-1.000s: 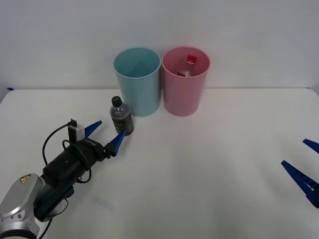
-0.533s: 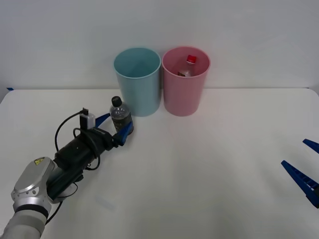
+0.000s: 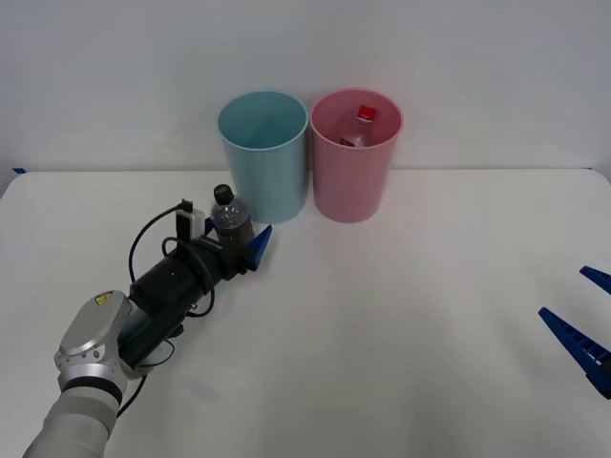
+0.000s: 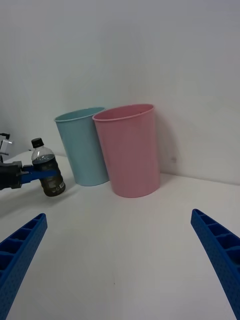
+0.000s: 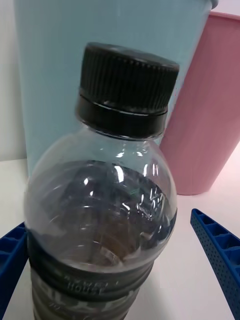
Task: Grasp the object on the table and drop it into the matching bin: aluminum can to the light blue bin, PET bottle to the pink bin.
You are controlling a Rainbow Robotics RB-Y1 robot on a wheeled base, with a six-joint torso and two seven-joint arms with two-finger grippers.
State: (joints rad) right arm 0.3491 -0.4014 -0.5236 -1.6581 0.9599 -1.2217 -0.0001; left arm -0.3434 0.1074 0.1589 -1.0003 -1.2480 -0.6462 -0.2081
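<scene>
Near the far edge of the white table [image 3: 401,324], a little left of its middle, the small bottle [image 3: 231,225] stands upright. It has a black screw cap, dark brown liquid inside and a dark label. The left gripper [image 3: 235,241] reaches to it from the near left side, and its two blue fingers are on both sides of the bottle, one on the left and one on the right. In the left wrist view the bottle [image 5: 102,220] is very close to the camera, between the two fingers [image 5: 220,260], and some gap is visible beside the right one, so the jaws are apart and not clamped on the bottle.

Just behind the bottle, to its right, stands the light blue bin [image 3: 264,156]. The pink bin [image 3: 355,155] is beside it on the right, with their walls nearly touching. Both bins are upright at the far edge of the table. Inside the pink bin a red-capped bottle [image 3: 363,121] is visible.

The right gripper [image 3: 584,324] waits at the near right corner of the table, well apart from the bins and the bottle. In the right wrist view its fingers [image 4: 220,260] are wide apart, and nothing is between them.
</scene>
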